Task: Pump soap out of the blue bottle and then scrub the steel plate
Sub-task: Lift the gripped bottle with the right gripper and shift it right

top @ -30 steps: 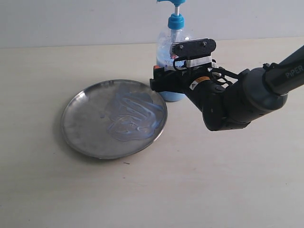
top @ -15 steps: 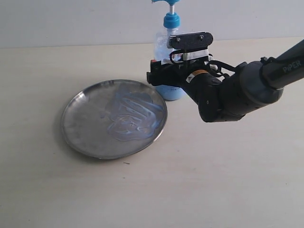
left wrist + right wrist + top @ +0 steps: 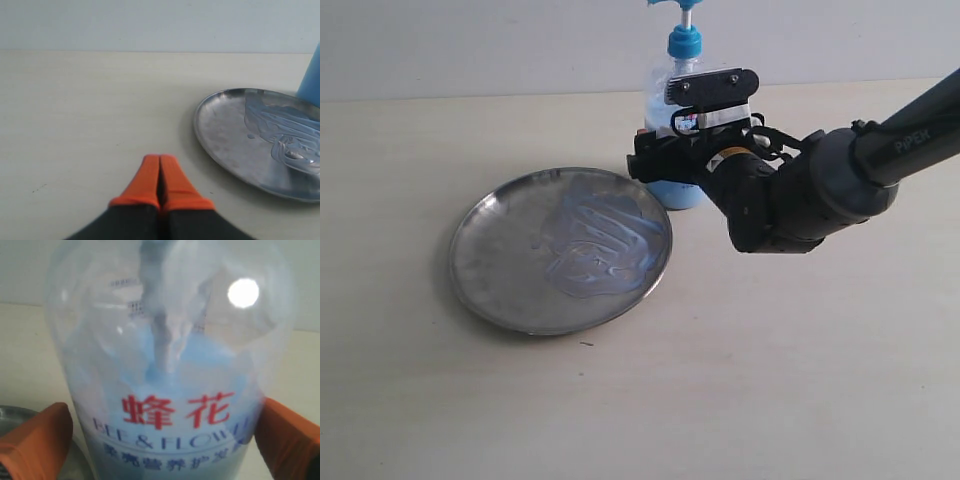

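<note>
The left gripper (image 3: 160, 161) is held back, well away from the plate (image 3: 495, 265). Its fingers are pressed together and nothing is held between them.

The plate lies flat on the surface. Soap (image 3: 595, 245) is already spread over the half of it nearer the bottle in pale, streaky smears, so the pumping is judged largely done and the scrubbing begun or due.

Just beyond the plate's rim, the right gripper (image 3: 660, 160) is set low around the bottle (image 3: 665, 95), its jaws spread wide. One of its pads (image 3: 35, 440) is seen at each side of the labelled lower body. Whether the pads press the plastic or only stand beside it cannot be told from so close a view.

The bottle stands upright at the far side of the plate, and its pump (image 3: 685, 40) is raised and untouched.

The step in hand is judged to be handling of the bottle, not pressing. If more soap is wanted, the pump must be pushed down from above with the spout over the plate. Otherwise the bottle should be released clear of the rim before scrubbing.
</note>
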You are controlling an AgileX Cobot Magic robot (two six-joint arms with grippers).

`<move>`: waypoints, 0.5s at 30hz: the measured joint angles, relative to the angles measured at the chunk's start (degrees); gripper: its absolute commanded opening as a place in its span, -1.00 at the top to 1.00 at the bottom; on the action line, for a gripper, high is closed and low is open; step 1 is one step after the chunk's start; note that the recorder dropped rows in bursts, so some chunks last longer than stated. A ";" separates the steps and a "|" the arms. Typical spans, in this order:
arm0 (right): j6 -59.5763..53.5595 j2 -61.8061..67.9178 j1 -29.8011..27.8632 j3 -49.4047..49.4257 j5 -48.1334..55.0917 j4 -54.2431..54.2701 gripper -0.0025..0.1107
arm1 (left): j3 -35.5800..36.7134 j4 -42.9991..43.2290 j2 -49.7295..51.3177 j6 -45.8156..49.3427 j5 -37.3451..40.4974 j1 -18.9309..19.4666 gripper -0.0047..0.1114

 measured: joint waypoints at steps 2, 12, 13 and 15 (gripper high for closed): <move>0.00 0.88 0.00 0.00 -0.27 0.00 -0.69 | 0.00 0.00 0.00 0.00 0.00 0.00 0.92; 0.00 3.81 0.00 -4.57 0.35 0.87 -0.69 | 0.00 0.00 0.00 0.00 0.00 0.00 0.92; 0.00 3.92 0.00 -4.90 0.76 0.88 -0.69 | 0.00 0.00 0.00 0.00 0.00 0.00 0.92; 0.00 4.29 0.00 -5.81 1.02 1.10 -0.69 | 0.00 0.00 0.00 0.00 0.00 0.00 0.92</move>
